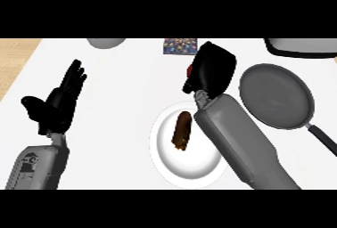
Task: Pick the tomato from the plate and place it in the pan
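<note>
Beneath the right robot hand [215, 67] peeks the tomato [191, 71].

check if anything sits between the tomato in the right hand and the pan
Nothing visible does. The right hand curls round the tomato, only a red sliver showing, just left of the pan; only a narrow strip of white counter lies between them.

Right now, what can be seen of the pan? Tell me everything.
The pan is round, shallow and grey, metal by its look, with a long black handle pointing to the lower right. It sits flat on the white counter, right of the plate, with nothing in it. The right hand, curled round the tomato, is beside its upper left rim, apart from it.
</note>
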Robot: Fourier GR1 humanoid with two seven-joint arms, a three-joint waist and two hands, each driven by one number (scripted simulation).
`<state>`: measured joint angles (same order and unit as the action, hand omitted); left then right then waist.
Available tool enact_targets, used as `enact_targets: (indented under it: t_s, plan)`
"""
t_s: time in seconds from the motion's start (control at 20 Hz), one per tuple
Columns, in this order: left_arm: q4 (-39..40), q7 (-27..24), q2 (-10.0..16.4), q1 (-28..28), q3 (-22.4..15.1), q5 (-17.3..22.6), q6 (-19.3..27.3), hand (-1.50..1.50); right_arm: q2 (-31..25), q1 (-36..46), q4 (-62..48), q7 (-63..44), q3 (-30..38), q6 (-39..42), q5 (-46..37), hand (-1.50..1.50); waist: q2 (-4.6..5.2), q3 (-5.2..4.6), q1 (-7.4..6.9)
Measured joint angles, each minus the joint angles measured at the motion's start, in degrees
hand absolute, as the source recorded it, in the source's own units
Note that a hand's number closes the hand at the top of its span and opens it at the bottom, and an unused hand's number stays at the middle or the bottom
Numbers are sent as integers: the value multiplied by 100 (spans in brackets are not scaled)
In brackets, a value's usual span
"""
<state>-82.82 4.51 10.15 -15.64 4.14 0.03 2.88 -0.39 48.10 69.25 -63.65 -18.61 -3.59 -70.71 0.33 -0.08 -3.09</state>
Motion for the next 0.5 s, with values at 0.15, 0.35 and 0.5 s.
enact_targets:
  t_s: [0.15, 0.35, 0.5]
  plan:
    - [12, -33, 12, 29, 49, 12, 13, 0, -7, 161, -59, -73, 128, -380, -138, 150, -1, 3, 47]
    - [-6, 18, 65, 32, 127, 48, 10, 0, -46, 186, -35, 71, 708, -970, -235, 150, -3, 8, 142]
    - [-22, -10, 6, 128, 109, 14, 67, 0, -195, 94, -77, 266, 1130, -1286, -253, 150, -10, 9, 206]
